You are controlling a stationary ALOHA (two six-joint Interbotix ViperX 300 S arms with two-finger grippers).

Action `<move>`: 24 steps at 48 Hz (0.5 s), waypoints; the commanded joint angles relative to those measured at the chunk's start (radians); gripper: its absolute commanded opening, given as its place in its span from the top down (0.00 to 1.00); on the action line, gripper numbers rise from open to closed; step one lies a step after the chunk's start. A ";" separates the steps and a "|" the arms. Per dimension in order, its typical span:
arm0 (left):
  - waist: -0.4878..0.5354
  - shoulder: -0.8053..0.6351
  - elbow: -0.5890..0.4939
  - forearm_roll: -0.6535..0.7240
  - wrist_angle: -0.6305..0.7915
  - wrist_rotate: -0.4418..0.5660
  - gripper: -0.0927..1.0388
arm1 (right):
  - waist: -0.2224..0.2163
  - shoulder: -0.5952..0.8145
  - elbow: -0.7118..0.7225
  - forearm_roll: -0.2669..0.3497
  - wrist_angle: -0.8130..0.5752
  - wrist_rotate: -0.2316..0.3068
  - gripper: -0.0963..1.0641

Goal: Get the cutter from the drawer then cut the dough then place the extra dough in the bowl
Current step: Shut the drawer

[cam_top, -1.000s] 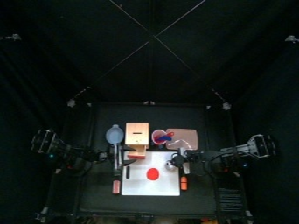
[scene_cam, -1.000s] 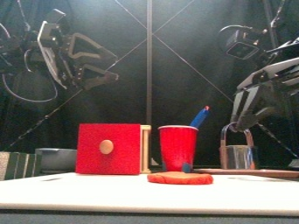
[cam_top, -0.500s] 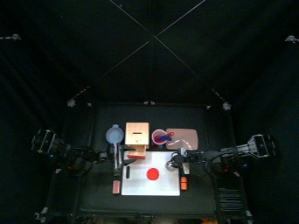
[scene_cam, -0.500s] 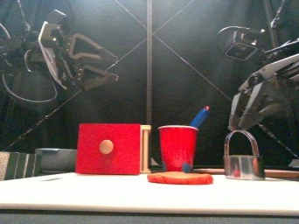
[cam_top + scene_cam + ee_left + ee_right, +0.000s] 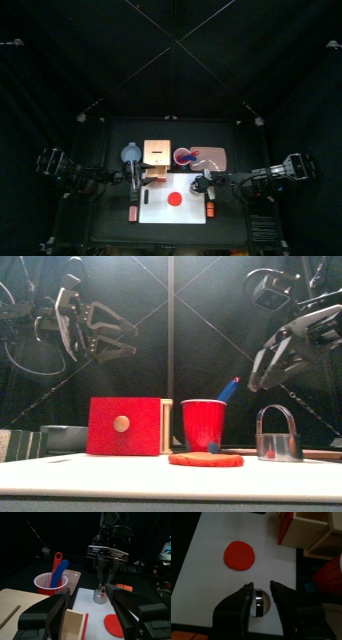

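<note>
**Cutter stands loose on the board, both arms raised**

The metal cutter [image 5: 277, 446] sits upright on the white cutting board [image 5: 204, 587], wire handle pointing up, to the right of the flat red dough [image 5: 206, 459] and apart from it. The dough lies whole near the middle of the board.

The right gripper [image 5: 262, 585] hangs above the cutter without touching it. Its fingers are parted a little, and its wrist view shows the cutter's rim below, in the gap between them. The left gripper [image 5: 89, 594] is held high over the left side of the table [image 5: 114, 225], its fingers spread wide and gripping nothing.

Behind the board stands the wooden box [image 5: 123, 426] with its red drawer front facing forward. The drawer is pulled out part way. The blue-grey bowl [image 5: 63, 437] sits to the left of the box. A red cup [image 5: 205, 424] just right of the box holds a blue knife [image 5: 61, 569] and a red knife [image 5: 57, 561].
</note>
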 commanded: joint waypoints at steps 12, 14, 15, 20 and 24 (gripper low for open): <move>0.230 0.003 -0.124 -0.046 0.054 0.002 0.11 | 0.017 0.041 -0.114 -0.018 -0.081 0.008 0.31; 0.258 0.009 -0.146 -0.021 0.103 0.000 0.11 | 0.020 0.054 -0.121 -0.015 -0.081 0.009 0.33; 0.268 0.009 -0.156 -0.008 0.133 0.000 0.11 | 0.021 0.060 -0.127 -0.014 -0.081 0.009 0.34; 0.325 0.021 -0.227 0.064 0.345 -0.002 0.11 | 0.026 0.101 -0.147 -0.005 -0.081 0.009 0.41; 0.367 0.037 -0.298 0.110 0.535 -0.002 0.14 | 0.029 0.141 -0.164 0.002 -0.081 0.008 0.50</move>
